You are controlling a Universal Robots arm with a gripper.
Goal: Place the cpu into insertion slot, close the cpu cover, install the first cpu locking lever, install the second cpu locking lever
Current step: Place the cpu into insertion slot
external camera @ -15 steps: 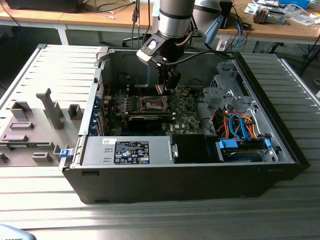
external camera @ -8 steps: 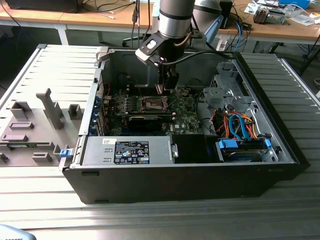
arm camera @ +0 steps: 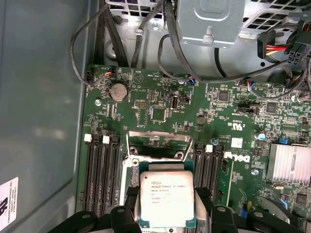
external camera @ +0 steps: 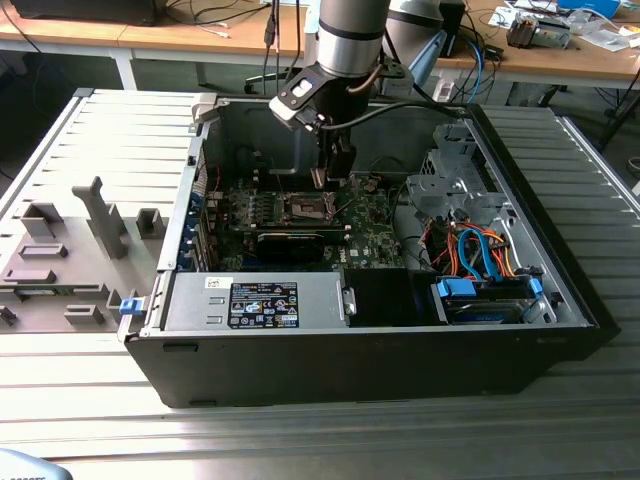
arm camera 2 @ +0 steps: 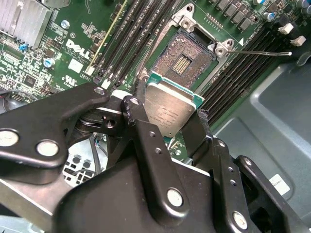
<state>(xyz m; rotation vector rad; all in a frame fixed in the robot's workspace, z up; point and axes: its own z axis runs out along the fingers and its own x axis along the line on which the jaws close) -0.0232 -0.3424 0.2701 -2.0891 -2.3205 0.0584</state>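
My gripper (external camera: 333, 176) reaches down into the open computer case, just above the green motherboard (external camera: 375, 235). It is shut on the cpu (arm camera 2: 170, 109), a flat silver-topped square chip pinched at two opposite edges by the black fingers (arm camera 2: 141, 114). The cpu hangs tilted beside the insertion slot (arm camera 2: 187, 60), a dark square socket that lies bare. In the first wrist view the cpu (arm camera: 166, 196) hides most of the slot. The cpu cover (arm camera: 158, 137), a silver frame, stands open at the slot's far side. A thin wire locking lever (arm camera 2: 262, 52) sticks out from one corner, released.
Long black memory slots (arm camera 2: 131, 43) flank the socket on both sides. A finned heatsink (arm camera: 289, 162), loose cables (arm camera: 146, 39) and the case wall (arm camera: 43, 121) surround the board. A grey power supply (external camera: 255, 300) and a drive cage (external camera: 450, 190) sit nearby.
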